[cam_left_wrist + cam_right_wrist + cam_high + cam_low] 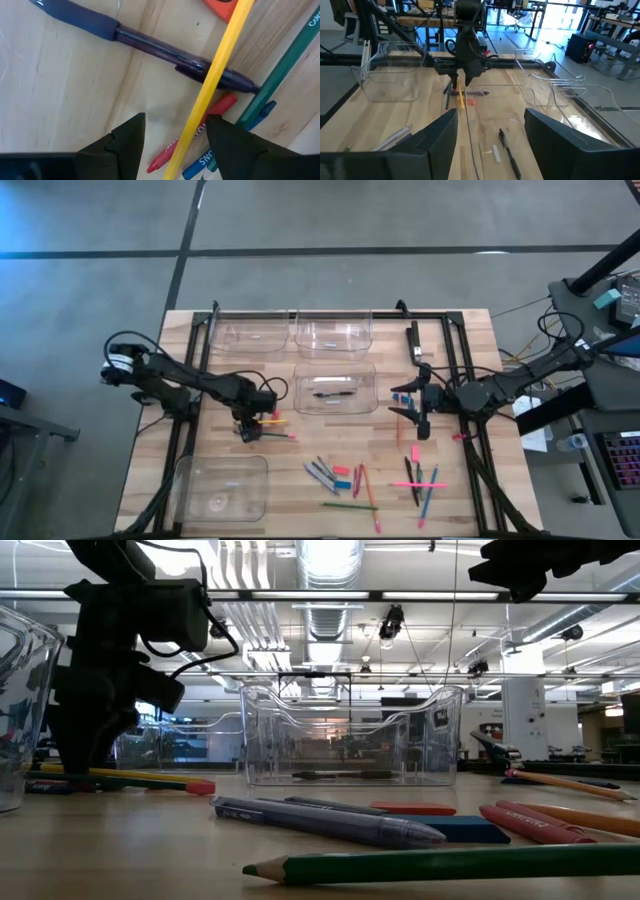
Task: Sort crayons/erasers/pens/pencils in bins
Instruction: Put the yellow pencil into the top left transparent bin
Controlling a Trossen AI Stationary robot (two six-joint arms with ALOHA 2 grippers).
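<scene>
A long thin yellow pencil (210, 85) lies on the wooden tabletop (200, 450) across a purple pen (150, 45), between the spread, empty fingers of the left tool (175, 137). The right tool (418, 420), open and empty, hovers beside the clear plastic bin (336, 388) holding a dark pen (335, 393).

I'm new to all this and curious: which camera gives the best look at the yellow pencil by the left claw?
The left wrist view: the yellow pencil fills the picture, running between the open left gripper fingers and lying across a purple pen. The high view shows only a tiny streak, the low view a thin edge-on line, the right wrist view a distant sliver.
</scene>
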